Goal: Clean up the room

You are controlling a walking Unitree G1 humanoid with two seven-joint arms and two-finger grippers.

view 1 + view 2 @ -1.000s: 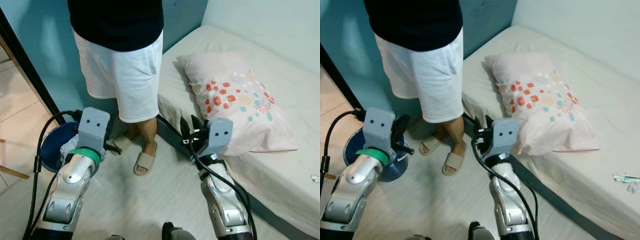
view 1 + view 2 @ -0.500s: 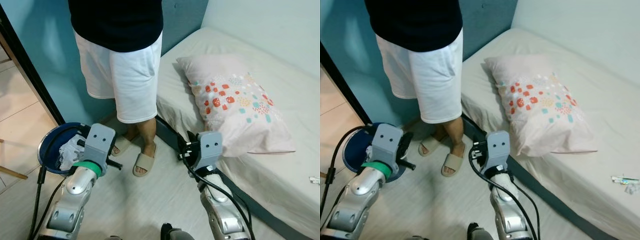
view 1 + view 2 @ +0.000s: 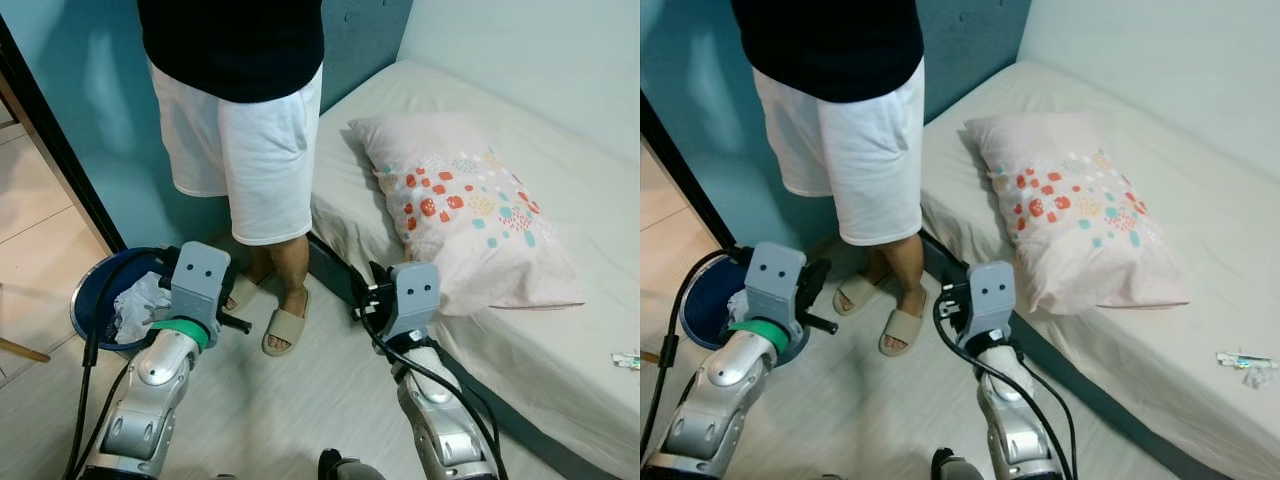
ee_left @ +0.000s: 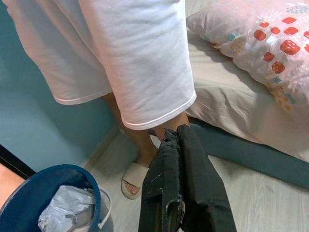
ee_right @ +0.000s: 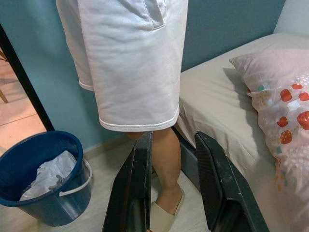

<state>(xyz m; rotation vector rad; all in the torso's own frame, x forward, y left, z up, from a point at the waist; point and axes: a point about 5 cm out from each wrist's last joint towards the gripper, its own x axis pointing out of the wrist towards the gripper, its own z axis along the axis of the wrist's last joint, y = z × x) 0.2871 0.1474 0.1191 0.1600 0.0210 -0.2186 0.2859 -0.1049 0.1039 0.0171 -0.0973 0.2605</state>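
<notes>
While a person point(image 3: 240, 120) in white shorts and beige slippers stands at the far middle, you have the left gripper point(image 4: 179, 169) raised low on the left with its fingers pressed together, empty, just beside the blue bucket point(image 3: 95, 300) holding crumpled white trash point(image 3: 140, 305). Your right gripper point(image 5: 174, 193) hangs near the bed point(image 3: 560, 380) edge, fingers spread around nothing. On the bed to the right lies the pink patterned pillow point(image 3: 460, 210), its long axis running from far left to near right.

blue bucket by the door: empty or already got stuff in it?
Not empty. The blue bucket stands upright on the floor with crumpled white trash inside, reaching partway up its wall.
</notes>
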